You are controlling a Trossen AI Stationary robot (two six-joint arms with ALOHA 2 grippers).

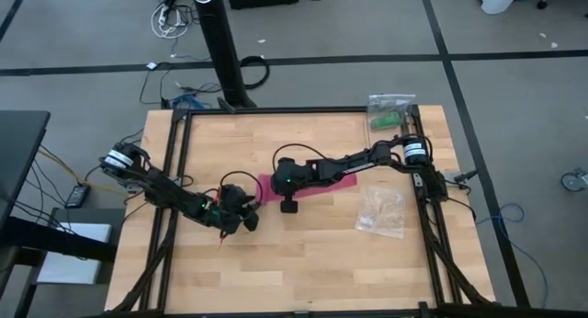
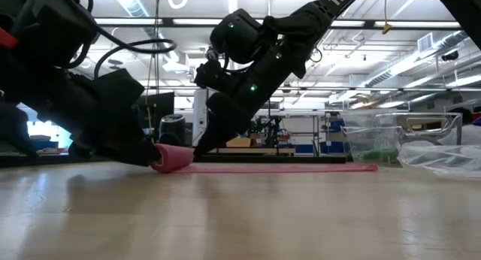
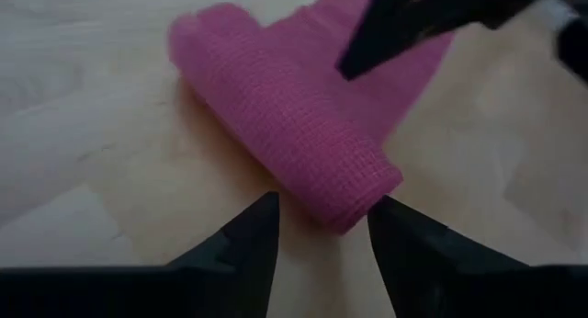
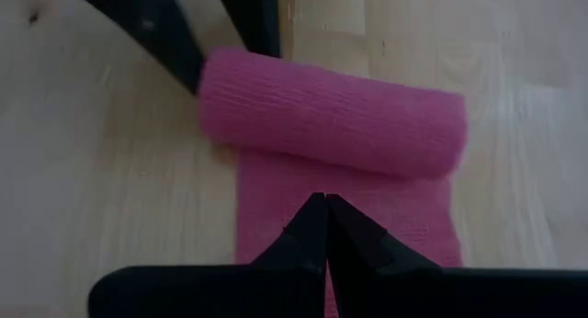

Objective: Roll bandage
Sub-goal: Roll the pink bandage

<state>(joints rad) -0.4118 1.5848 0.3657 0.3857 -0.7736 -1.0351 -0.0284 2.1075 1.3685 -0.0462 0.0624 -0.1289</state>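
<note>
The magenta-pink bandage lies near the table's middle. Its left part is wound into a roll and the rest is a flat strip running toward the right edge. My left gripper is open, low at the roll's near end, with one fingertip on either side of that end. My right gripper is shut, and its tips sit on the flat strip just behind the roll. In the low view the roll rests on the wood between the two grippers. My left gripper stands around the roll's near end with open fingers; I cannot tell whether they touch it. My right gripper presses its shut fingertips down on the flat strip beside the roll, slanting down from the table's right. The strip lies flat on the wood.
A clear crinkly plastic bag lies right of the strip. Another bag holding a green roll sits at the far right corner. Black frame rails run along the table's edges. Bare wood lies toward the near edge.
</note>
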